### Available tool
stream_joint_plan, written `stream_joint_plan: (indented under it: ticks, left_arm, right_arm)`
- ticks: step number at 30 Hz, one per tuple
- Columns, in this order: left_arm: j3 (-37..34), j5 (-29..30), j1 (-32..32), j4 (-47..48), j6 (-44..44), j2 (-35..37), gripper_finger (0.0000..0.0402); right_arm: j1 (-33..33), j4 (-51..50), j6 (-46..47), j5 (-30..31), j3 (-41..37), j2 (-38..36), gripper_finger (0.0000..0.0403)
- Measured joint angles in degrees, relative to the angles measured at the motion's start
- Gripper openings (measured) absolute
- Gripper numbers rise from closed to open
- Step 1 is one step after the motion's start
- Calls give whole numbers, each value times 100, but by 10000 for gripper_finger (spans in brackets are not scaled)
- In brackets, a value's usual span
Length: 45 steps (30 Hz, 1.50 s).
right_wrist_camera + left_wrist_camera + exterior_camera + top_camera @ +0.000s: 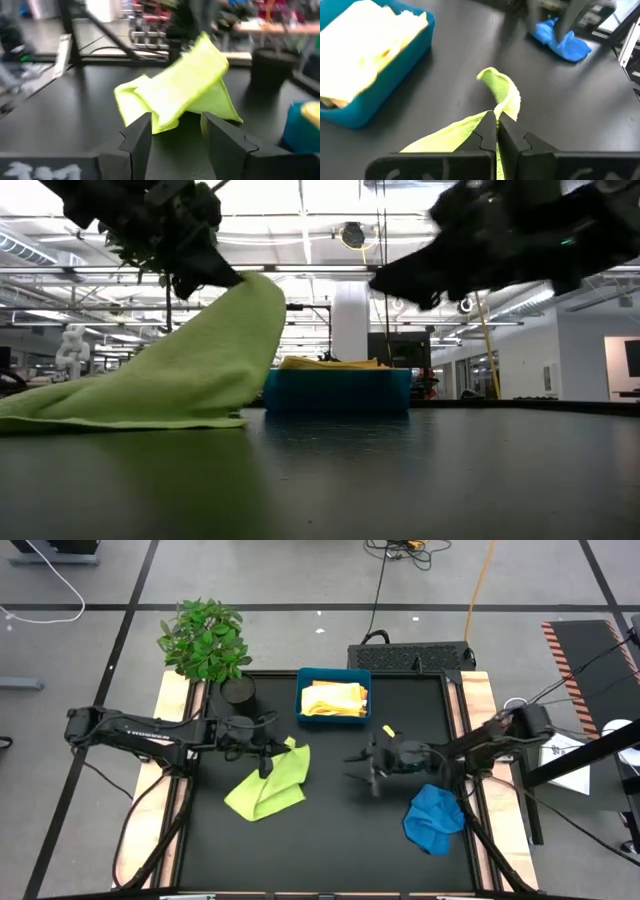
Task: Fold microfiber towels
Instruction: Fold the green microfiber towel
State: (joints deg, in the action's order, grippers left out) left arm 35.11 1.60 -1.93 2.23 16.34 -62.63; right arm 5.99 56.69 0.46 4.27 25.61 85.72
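Two dark jointed arms, each with a black two-fingered pincer.

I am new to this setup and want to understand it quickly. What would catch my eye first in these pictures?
First, the lime green towel at the table's left of centre, one corner lifted by the left end effector, which is shut on it. Next, the blue towel crumpled near the right edge, below the open right end effector. Behind them, a teal tray holds yellow cloths.

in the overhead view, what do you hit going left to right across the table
left end effector shut on the lime green towel → teal tray of yellow towels → right end effector, open → blue towel
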Motion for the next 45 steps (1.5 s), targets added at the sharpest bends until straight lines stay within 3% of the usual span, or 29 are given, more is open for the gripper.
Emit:
stream_joint_plan:
  ticks: [3, 14, 22, 27, 33, 42, 45]
  left_arm:
    - [20, 166, 150, -74, -17, 0, 3]
    - [20, 713, 584, -119, -118, 0, 2]
    - [20, 792, 715, -166, -122, 0, 3]
    - [20, 880, 808, -192, -133, -43, 3]
    - [20, 895, 872, -458, -200, -397, 6]
    - [18, 888, 871, -655, -258, -651, 11]
    - [18, 886, 873, -663, -263, -604, 4]
  right_arm:
    - [-333, 9, 591, -78, 341, 479, 164]
    - [-1049, 269, 896, -1656, 1507, 1597, 177]
    - [-1052, 267, 892, -1659, 2177, 2094, 223]
    - [-1052, 262, 843, -1805, 2351, 2204, 227]
    - [-1050, 260, 771, -2286, 2410, 2207, 178]
    - [-1043, -236, 603, -2581, 2410, 2207, 30]
    - [-1043, -409, 573, -2577, 2408, 2209, 7]
